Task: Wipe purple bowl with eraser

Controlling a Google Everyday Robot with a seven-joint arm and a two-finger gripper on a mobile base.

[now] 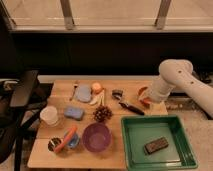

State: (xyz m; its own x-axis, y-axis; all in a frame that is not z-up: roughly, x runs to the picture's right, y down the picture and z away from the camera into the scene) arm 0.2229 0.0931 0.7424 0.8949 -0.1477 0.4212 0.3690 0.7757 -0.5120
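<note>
Wooden counter (42,150) below a dark wall and window. Camera view: step in hand is fetching the eraser (156,145), which lies in the green tray (150,120). Purple bowl (96,136) sits at counter front, well apart. Hand (148,98) stands wide and empty by the orange-red bowl (140,92). Next move, likely: swing over the tray, descend, close on the eraser

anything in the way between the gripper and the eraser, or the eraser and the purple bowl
Only the walls of the green tray. The gripper hangs behind the tray; the eraser lies inside it, uncovered. The purple bowl sits close beside the tray, nothing between.
</note>
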